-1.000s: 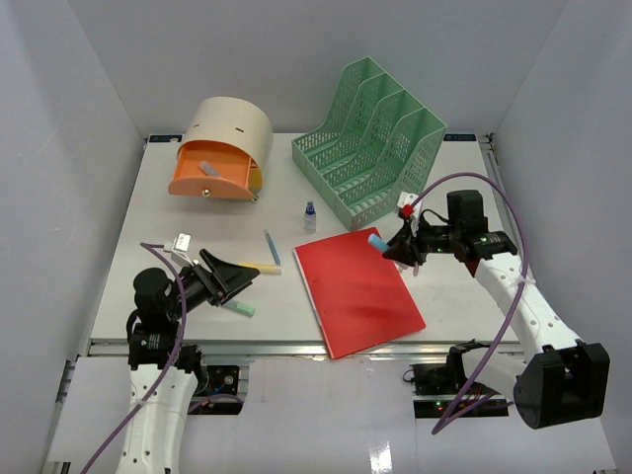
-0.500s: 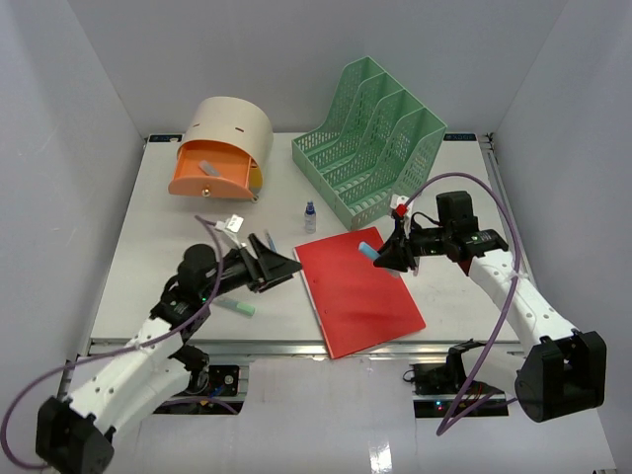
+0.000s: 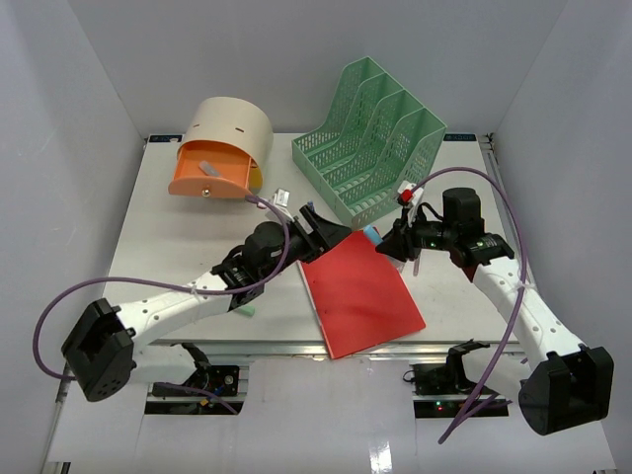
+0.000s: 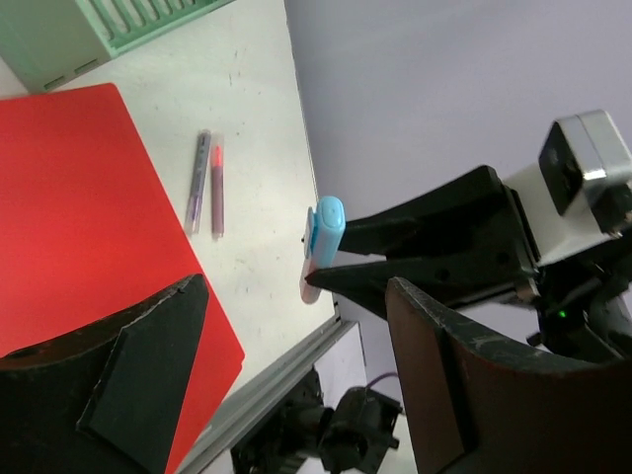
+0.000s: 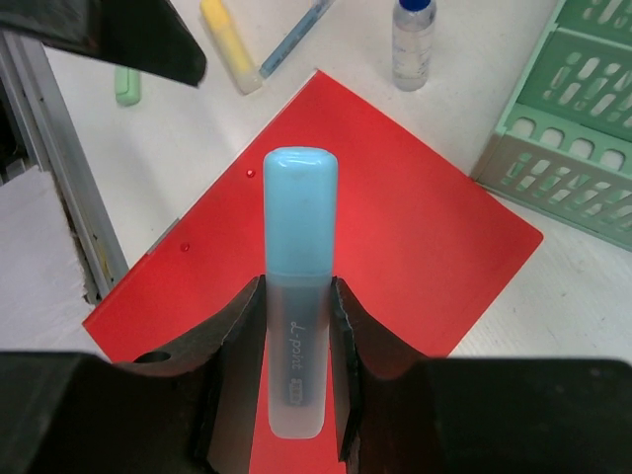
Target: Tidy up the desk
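The white desk (image 3: 148, 227) holds a red folder (image 3: 360, 291) near its front middle. My right gripper (image 3: 390, 242) is shut on a blue-capped highlighter (image 3: 374, 237) and holds it above the folder's far corner. In the right wrist view the fingers of this gripper (image 5: 299, 286) clamp the highlighter's clear barrel (image 5: 299, 326), cap pointing away. My left gripper (image 3: 331, 229) is open and empty, reaching across to just left of the highlighter. In the left wrist view that gripper (image 4: 296, 326) has wide jaws facing the highlighter (image 4: 324, 232).
A green mesh file rack (image 3: 370, 143) stands at the back right. A beige drawer box (image 3: 232, 123) with its orange drawer open stands at the back left. A small bottle (image 5: 413, 39), yellow highlighter (image 5: 232, 44), blue pen (image 5: 296, 38) and green highlighter (image 3: 247, 308) lie left of the folder. Two pens (image 4: 207, 183) lie to its right.
My left arm has swung from the near left across the desk to the folder's far corner, its gripper open throughout. My right gripper stays near the same spot with the highlighter.
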Controlling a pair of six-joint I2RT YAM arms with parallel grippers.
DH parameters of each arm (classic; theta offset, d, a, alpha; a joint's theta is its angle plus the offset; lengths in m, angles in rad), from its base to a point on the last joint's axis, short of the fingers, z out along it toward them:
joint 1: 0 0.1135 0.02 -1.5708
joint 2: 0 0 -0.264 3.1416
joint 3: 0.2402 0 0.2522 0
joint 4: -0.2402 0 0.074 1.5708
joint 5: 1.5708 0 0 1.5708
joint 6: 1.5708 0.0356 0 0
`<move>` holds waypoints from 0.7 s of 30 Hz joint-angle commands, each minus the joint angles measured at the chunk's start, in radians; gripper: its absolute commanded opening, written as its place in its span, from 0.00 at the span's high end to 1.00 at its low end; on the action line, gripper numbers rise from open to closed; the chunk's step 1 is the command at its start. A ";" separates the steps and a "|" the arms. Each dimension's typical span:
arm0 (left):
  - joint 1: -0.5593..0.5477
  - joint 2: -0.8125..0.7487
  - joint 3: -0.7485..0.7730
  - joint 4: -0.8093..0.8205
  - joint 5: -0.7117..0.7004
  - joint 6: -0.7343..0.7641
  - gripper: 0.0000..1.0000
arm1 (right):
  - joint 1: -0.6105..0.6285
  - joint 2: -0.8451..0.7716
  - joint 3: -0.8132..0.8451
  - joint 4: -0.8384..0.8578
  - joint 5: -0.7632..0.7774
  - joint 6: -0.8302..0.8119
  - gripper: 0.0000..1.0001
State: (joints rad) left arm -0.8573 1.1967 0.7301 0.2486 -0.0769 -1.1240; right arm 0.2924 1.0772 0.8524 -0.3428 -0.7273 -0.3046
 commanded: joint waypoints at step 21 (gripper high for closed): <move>-0.037 -0.743 0.044 -1.062 -0.437 -0.027 0.15 | 0.436 0.801 1.186 -0.145 0.350 -0.363 0.89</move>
State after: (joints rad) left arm -0.8906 0.4744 0.7475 -0.3568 -0.4232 -1.0671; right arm 0.6294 1.7058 1.7810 -0.4580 -0.4780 -0.5231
